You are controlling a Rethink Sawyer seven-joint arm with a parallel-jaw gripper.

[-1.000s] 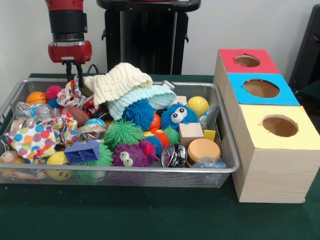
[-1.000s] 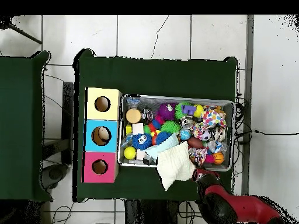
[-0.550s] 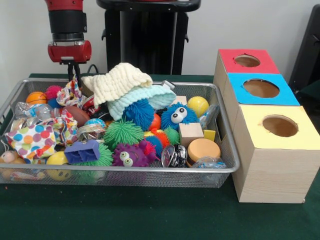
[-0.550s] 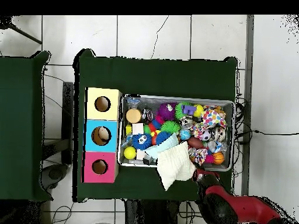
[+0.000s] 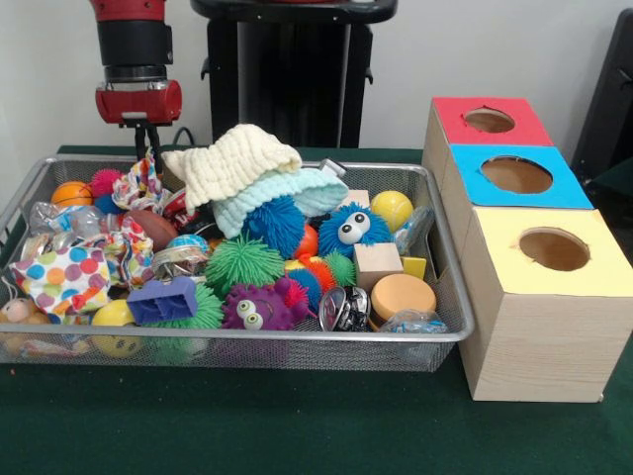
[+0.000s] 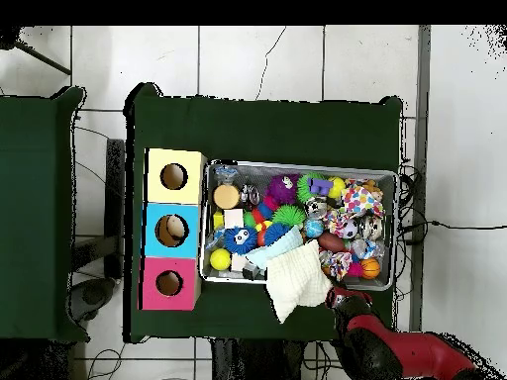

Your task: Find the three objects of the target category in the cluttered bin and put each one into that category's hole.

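Hanging over the bin's back corner farthest from the boxes, our gripper shows two thin dark fingers close together with only a slim gap, and nothing held between them; we judge them nearly closed and empty. Their tips reach down behind the top of a patterned cloth scrap that lies against the bin's back wall, with a pink spiky ball and an orange ball beside it. Toward the bin's middle a cream knit cloth is heaped on a pale blue one, draping over the back rim in the overhead view. Further on are a blue fuzzy toy with eyes, a green spiky ball, a wooden cube and a yellow ball. Beside the bin, at its other end, stand the red box, blue box and yellow box, each with a hole on top. We cannot tell which category is wanted, so the targets stay unidentified. Our worry: a descent here could snag loose cloth, drag neighbours along, or catch the wire rim, and the soft heap may hide objects beneath it.
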